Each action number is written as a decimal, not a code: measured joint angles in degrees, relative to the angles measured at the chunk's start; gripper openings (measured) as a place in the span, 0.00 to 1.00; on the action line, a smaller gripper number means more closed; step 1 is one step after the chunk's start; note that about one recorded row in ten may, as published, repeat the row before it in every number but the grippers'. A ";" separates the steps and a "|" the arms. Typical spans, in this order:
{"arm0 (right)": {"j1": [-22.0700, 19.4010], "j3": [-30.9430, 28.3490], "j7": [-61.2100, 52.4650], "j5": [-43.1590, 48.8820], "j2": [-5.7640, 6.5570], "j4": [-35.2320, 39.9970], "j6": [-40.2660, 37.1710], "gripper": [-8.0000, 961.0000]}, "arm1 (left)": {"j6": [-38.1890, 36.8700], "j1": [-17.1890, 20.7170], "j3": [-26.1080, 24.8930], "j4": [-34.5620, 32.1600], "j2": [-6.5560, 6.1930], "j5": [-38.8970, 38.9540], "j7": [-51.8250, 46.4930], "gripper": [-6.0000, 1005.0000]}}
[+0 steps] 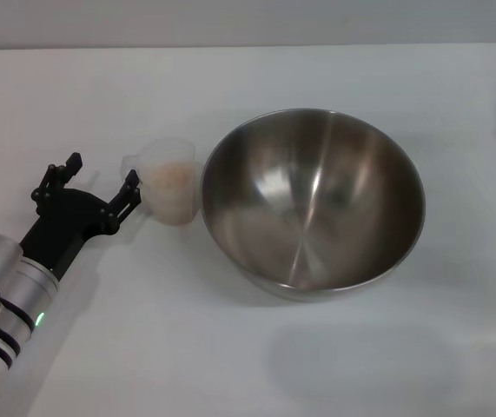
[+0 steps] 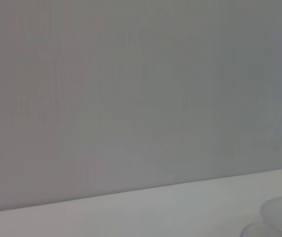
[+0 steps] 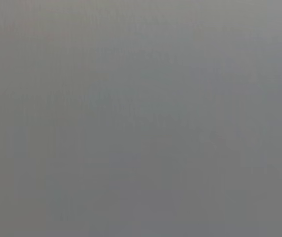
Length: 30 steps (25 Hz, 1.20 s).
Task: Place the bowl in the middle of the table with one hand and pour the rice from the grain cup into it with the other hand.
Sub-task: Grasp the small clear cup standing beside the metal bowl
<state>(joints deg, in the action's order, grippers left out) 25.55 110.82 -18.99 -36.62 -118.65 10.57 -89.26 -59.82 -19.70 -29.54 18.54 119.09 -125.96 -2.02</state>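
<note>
Worktop (image 1: 230,365): plain white, flat; pale grey wall along the far edge. Carries the bowl and the grain cup.

Bowl (image 1: 313,201): stainless steel, upright, tilted slightly toward the camera in the head view; near the worktop's middle. Interior bare, no grains visible.

Grain cup (image 1: 170,187): clear frosted plastic, upright, just beside the bowl on its left; rim close to the bowl's rim, contact not determinable. Handle on the side facing away from the bowl.

Rice (image 1: 172,189): pale beige, inside the grain cup, filling most of it. None in the bowl.

Left tool (image 1: 102,184): left of the bowl and the grain cup, low over the worktop. Fingers spread apart, gripping nothing; nearer finger (image 1: 128,193) just beside the cup's handle, farther finger (image 1: 61,174) well clear.

Right tool: not visible in any view; right wrist view shows only flat grey.

Left wrist view: grey wall, worktop edge, faint rounded shape in one corner, not identifiable.

Step in hand: judged as bowl placement done; approach to the grain cup under way, grasp not yet made.

Next move: advance the left tool toward the bowl until the fingers straddle the handle or the cup body, close, lift clear, carry over the bowl's rim, tip toward the bowl's centre. Keep the cup level until over the bowl.
</note>
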 joint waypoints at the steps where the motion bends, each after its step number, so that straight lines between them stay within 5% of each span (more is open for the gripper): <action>1: 0.00 0.00 0.00 0.00 0.00 0.00 0.00 0.41 | 0.00 0.00 0.00 0.00 0.00 0.00 0.00 0.79; 15: 0.30 0.00 0.00 0.06 0.00 0.41 0.82 0.41 | 3.47 -1.49 -1.82 0.82 0.00 0.01 -0.10 0.70; 25: 0.62 0.00 0.01 0.06 0.01 0.36 0.91 0.41 | 3.76 -1.94 -1.58 2.07 0.09 0.01 -0.62 0.22; 30: 0.92 0.00 0.00 0.06 0.12 0.41 2.06 0.41 | 3.76 -2.05 -1.52 2.13 0.09 0.01 -0.62 0.10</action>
<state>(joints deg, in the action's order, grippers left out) 26.47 110.83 -18.99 -36.56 -118.53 10.98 -87.20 -56.06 -21.76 -31.05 20.67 119.18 -125.94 -2.64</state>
